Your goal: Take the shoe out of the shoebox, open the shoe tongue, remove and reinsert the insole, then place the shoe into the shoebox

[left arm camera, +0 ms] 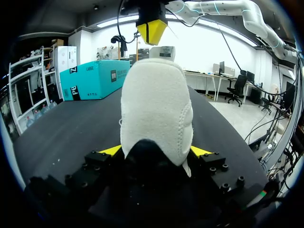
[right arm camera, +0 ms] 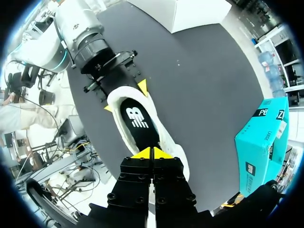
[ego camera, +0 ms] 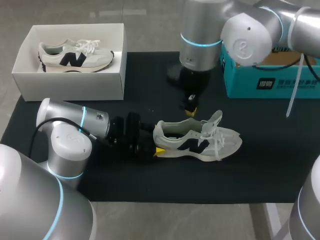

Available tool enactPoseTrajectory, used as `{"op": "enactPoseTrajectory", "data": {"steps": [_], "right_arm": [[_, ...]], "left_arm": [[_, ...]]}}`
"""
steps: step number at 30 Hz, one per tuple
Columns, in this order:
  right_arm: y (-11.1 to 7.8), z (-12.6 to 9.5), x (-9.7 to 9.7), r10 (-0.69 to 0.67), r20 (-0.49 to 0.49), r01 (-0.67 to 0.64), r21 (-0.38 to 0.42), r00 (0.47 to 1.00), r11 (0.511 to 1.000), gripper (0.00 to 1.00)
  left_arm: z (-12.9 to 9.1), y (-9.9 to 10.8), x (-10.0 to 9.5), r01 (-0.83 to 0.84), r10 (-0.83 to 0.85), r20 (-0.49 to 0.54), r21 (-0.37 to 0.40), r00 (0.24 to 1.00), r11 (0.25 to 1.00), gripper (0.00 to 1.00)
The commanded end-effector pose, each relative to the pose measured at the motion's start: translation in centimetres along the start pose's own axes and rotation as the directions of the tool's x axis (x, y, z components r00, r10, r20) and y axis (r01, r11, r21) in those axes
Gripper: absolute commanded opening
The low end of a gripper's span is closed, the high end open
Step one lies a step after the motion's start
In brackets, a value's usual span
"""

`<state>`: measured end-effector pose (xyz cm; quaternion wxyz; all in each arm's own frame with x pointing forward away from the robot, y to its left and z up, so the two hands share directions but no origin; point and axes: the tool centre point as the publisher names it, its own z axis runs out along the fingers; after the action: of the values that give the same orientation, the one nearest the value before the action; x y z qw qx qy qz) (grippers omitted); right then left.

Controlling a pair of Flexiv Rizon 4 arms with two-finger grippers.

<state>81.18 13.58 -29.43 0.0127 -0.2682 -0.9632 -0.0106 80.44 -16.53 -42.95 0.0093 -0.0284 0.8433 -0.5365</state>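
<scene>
While the left gripper (left arm camera: 155,151) clamps the shoe (ego camera: 197,140) by the heel, one yellow tip on each side, the shoe sits upright on its sole near the middle of the black surface (ego camera: 150,185). Its toe points toward the right edge. The left arm comes in low over the surface from the near left corner, roughly level with the shoe.

The right gripper (right arm camera: 151,153) is closed, yellow tips pressed together, and I can't see anything between them. It hangs pointing down over the far side of the shoe's collar, apart from the shoe. From the right wrist view the shoe opening is directly under it, with the dark insole (right arm camera: 135,118) visible inside the shoe. The tongue (ego camera: 214,120) stands up toward the toe end, with loose white laces around it.

The white shoebox (ego camera: 70,82) is at the far left corner, lid off, well apart from the held shoe. A second matching shoe (ego camera: 75,57) lies on its side inside it. A teal box (ego camera: 270,82) is at the far right edge.
</scene>
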Motion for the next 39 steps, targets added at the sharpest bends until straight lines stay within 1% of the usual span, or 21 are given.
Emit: {"op": "enactPoseTrajectory", "data": {"steps": [1, 18, 22, 27, 29, 31, 34, 39], "right_arm": [[-0.1, 1.0, 0.6, -0.009, 0.014, 0.009, -0.009, 1.000, 1.000, 0.00], [0.0, 1.1, 0.6, -0.006, 0.013, 0.007, -0.008, 1.000, 1.000, 0.00], [0.2, 2.4, 0.9, -0.025, 0.052, 0.027, -0.046, 0.998, 0.999, 0.00], [0.8, 3.5, 1.5, -0.059, 0.062, 0.062, -0.045, 0.996, 0.997, 0.00], [0.7, 4.2, 1.6, -0.071, 0.043, 0.073, -0.038, 0.997, 0.997, 0.00], [0.6, 4.6, 1.6, -0.071, 0.046, 0.073, -0.034, 0.996, 0.997, 0.00], [0.2, 5.2, 1.3, -0.070, 0.044, 0.072, -0.031, 0.997, 0.997, 0.00], [-0.7, 5.8, -0.2, -0.059, 0.051, 0.060, -0.020, 0.997, 0.998, 0.00]], "left_arm": [[0.2, 0.1, 0.0, 0.000, 0.000, 0.001, -0.002, 1.000, 1.000, 0.00], [0.2, 0.1, 0.0, 0.000, 0.000, 0.001, -0.002, 1.000, 1.000, 0.00], [0.2, 0.1, 0.0, 0.000, 0.000, 0.001, -0.002, 1.000, 1.000, 0.00], [0.2, 0.1, 0.0, 0.000, 0.000, 0.001, -0.002, 1.000, 1.000, 0.00], [0.2, 0.1, 0.0, 0.000, 0.000, 0.001, -0.002, 1.000, 1.000, 0.00], [0.2, 0.1, 0.0, 0.000, 0.000, 0.001, -0.002, 1.000, 1.000, 0.00], [0.2, 0.1, 0.0, 0.000, 0.000, 0.001, -0.002, 1.000, 1.000, 0.00], [0.2, 0.1, 0.0, 0.000, 0.000, 0.001, -0.002, 1.000, 1.000, 0.00]]}}
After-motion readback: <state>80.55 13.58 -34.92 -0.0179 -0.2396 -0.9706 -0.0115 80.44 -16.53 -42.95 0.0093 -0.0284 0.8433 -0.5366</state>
